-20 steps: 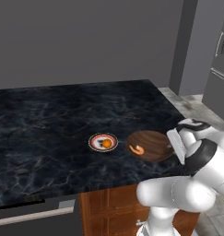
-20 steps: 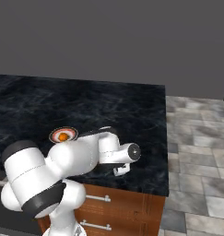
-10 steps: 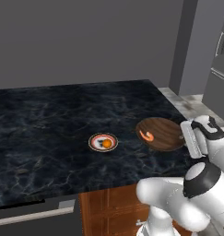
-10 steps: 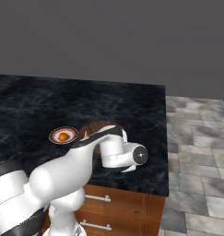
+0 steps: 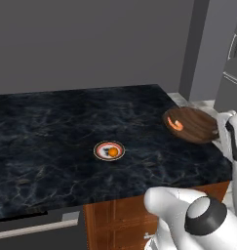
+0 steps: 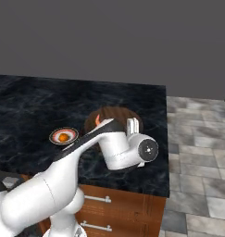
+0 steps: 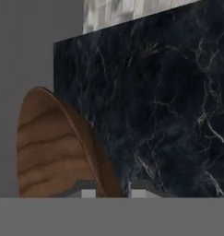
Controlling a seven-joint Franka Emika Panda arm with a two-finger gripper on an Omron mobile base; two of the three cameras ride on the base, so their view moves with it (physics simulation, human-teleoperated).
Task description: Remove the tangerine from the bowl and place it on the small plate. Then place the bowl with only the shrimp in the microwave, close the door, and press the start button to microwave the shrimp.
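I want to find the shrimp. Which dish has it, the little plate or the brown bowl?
The brown wooden bowl, held up by the gripper at the counter's end, has the shrimp. The small plate lies flat and holds the round orange tangerine.

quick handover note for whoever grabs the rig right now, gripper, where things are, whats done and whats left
Gripper: shut on the rim of the wooden bowl, held tilted above the right end of the counter.
Shrimp: in the bowl.
Tangerine: on the small plate, mid counter.
Done: tangerine moved to the plate, bowl picked up.
Left: put the bowl in the microwave, close the door, press start.
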